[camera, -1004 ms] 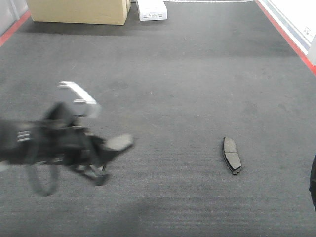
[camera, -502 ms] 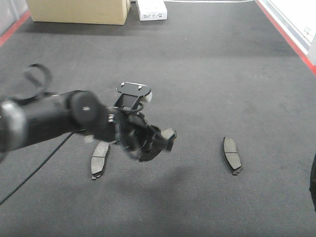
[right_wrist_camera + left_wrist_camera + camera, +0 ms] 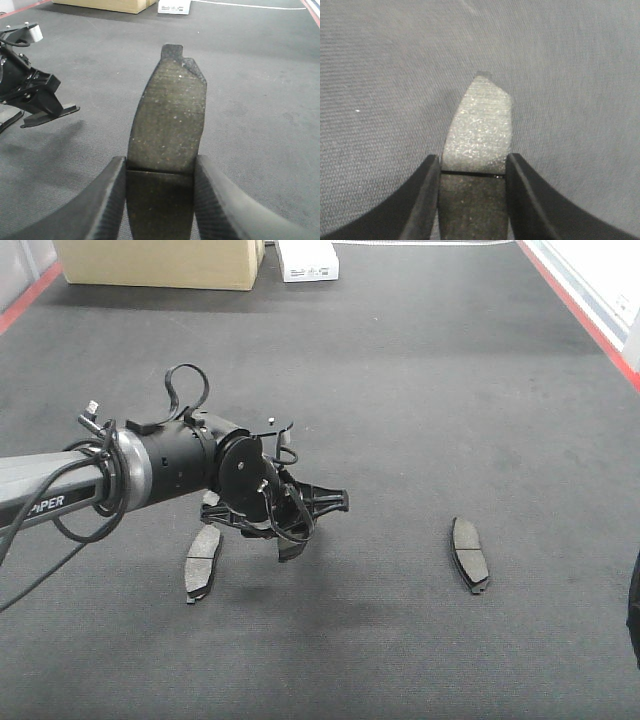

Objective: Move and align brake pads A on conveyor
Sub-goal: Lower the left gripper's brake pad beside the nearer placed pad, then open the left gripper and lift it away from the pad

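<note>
1. You have four brake pads in view. One lies flat on the conveyor (image 3: 420, 360) at the right (image 3: 469, 554), its long side running roughly away from the front camera, with the thin groove across its middle showing.
2. A second pad (image 3: 203, 561) lies flat on the belt at the left, just beside and partly under the left arm, well apart from the first.
3. A third pad (image 3: 479, 131) sits between the fingers of your left pincer (image 3: 472, 175). The left wrist view shows both fingers (image 3: 422, 200) pressed against the pad's long edges, with the groove level with the fingertips and the far half sticking out over the belt.
4. In the front view the left pincer (image 3: 305, 515) hangs just above the belt, between the two pads that lie flat, nearer the left one. Its shadow falls on the belt below.
5. A fourth pad (image 3: 167, 120) is clamped the same way in your right pincer (image 3: 160, 172), fingers (image 3: 102, 200) tight on both long edges, the pad's notched end pointing forward and raised off the belt.
6. The right wrist view also catches the left pincer (image 3: 47, 112) at its left edge.
7. At the far end of the belt stand a cardboard box (image 3: 160, 262) and a small white box (image 3: 307, 260). Red strips (image 3: 575, 305) run along the belt's edges.
</note>
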You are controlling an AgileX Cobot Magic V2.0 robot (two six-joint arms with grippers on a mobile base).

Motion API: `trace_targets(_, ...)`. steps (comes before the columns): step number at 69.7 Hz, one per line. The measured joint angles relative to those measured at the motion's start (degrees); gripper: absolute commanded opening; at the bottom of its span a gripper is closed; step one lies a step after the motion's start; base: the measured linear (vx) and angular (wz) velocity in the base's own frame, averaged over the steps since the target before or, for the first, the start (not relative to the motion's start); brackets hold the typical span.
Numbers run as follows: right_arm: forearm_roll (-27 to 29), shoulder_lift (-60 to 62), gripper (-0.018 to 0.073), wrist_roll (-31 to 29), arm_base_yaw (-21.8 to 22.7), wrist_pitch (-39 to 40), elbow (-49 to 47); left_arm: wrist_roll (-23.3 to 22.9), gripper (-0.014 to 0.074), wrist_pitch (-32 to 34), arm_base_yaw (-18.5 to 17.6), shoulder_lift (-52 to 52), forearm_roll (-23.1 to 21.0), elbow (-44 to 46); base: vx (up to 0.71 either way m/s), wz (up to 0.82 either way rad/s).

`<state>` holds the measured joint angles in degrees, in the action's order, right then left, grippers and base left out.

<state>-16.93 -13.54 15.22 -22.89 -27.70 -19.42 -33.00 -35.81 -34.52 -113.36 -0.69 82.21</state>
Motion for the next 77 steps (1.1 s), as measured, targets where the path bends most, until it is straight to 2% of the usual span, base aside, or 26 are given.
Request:
trace_targets(6,0.0,0.0,0.0111,0.0,0.0,0.0,0.0,-2.3,0.0162,0.2,-0.6,-0.4,0.7,0.1,0.00,0.00)
trace_targets(31,0.0,0.0,0.0111,0.0,0.0,0.0,0.0,-7.0,0.0168,0.8,-2.1,-4.8,0.7,0.3,0.00,0.00)
trace_targets(77,0.0,0.0,0.0111,0.0,0.0,0.0,0.0,-7.9,0.0226,-1.4,-2.1,-4.8,2.1,0.6,0.00,0.00)
